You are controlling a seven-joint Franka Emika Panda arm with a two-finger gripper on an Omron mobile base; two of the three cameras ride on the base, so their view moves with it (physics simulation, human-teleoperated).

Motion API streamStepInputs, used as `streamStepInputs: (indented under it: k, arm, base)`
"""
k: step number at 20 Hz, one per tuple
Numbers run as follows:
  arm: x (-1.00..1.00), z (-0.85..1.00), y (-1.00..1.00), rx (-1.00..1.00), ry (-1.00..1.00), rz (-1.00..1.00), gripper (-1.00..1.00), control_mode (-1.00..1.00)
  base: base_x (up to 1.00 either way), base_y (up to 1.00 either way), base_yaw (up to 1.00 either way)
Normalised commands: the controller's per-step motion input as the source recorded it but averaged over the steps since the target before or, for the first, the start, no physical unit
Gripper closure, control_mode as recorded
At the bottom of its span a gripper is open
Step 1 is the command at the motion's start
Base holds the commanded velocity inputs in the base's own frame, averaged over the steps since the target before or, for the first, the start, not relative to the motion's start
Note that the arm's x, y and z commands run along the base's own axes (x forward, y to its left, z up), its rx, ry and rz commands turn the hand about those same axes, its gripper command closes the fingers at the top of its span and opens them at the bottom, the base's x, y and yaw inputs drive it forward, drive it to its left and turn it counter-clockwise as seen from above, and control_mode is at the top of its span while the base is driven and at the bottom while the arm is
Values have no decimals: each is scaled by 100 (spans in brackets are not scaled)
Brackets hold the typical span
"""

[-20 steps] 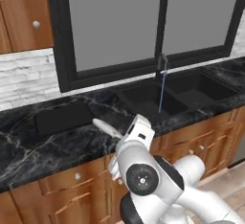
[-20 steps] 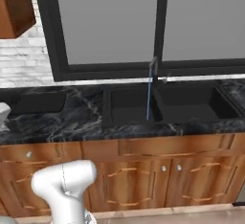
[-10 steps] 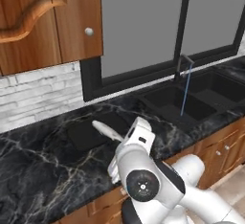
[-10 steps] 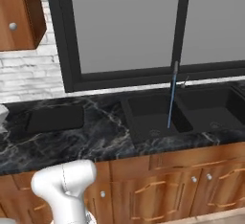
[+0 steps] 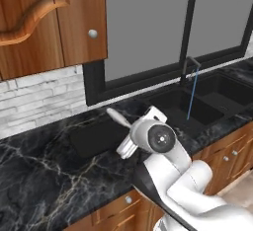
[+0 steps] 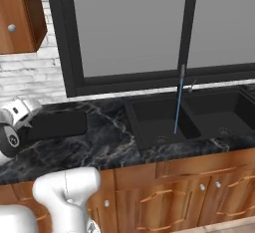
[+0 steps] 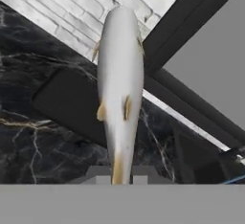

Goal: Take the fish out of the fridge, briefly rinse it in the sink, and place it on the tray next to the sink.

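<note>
my end effector [image 5: 127, 130] is clamped on the fish's [image 7: 119, 89] tail, so its body juts forward over the tray [image 5: 96, 135] on the bench [image 5: 44, 175], left of the sink [image 6: 187, 115], ready to set down.

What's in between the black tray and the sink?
Just bare black marble counter lies between the tray and the sink, seen in the right base view.

Fish [image 7: 119, 79] above tray [image 5: 96, 136], left of sink [image 5: 197, 101]
</note>
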Motion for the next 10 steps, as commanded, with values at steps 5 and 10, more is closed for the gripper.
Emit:
streamStepInputs:
  k: [5, 10]
  arm:
    - [100, -4, -3, 27, 44, 0, 100, -100]
    - [84, -20, 10, 29, 45, 1, 100, -100]
  base:
    - [0, 0, 0]
    - [0, 0, 0]
